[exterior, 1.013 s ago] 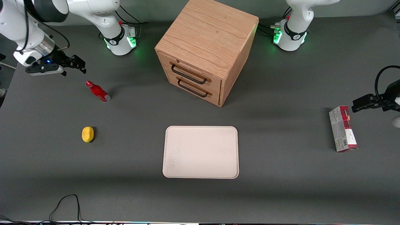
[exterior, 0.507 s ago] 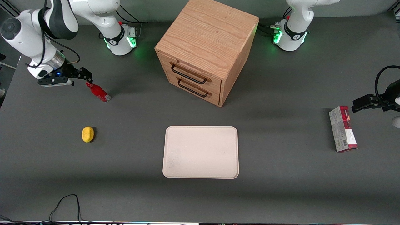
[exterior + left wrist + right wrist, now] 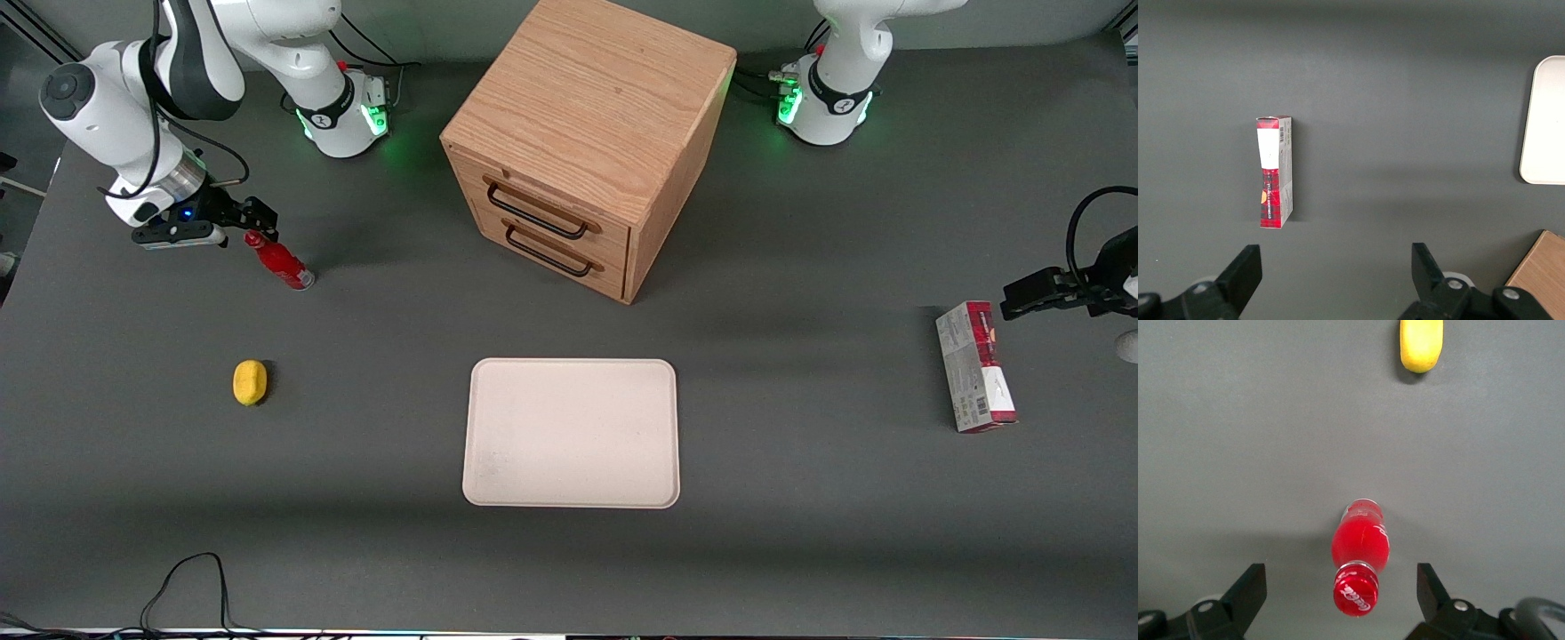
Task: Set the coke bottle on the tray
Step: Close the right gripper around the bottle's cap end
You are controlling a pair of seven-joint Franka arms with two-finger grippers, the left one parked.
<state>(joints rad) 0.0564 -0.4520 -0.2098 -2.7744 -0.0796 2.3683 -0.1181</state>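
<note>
Where coke bottle [image 3: 279, 259] stands upright on bench [image 3: 800, 533], we see gripper [image 3: 260, 216] above its cap, fingers [image 3: 1248, 593] spread wide; tray [image 3: 571, 433] well apart.

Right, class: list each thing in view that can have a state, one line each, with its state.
bottle: standing on the table, capped, not gripped
tool: open, above the bottle's cap
tray: flat on the table, nothing on it
cabinet: both drawers shut
carton: lying on the table
</note>
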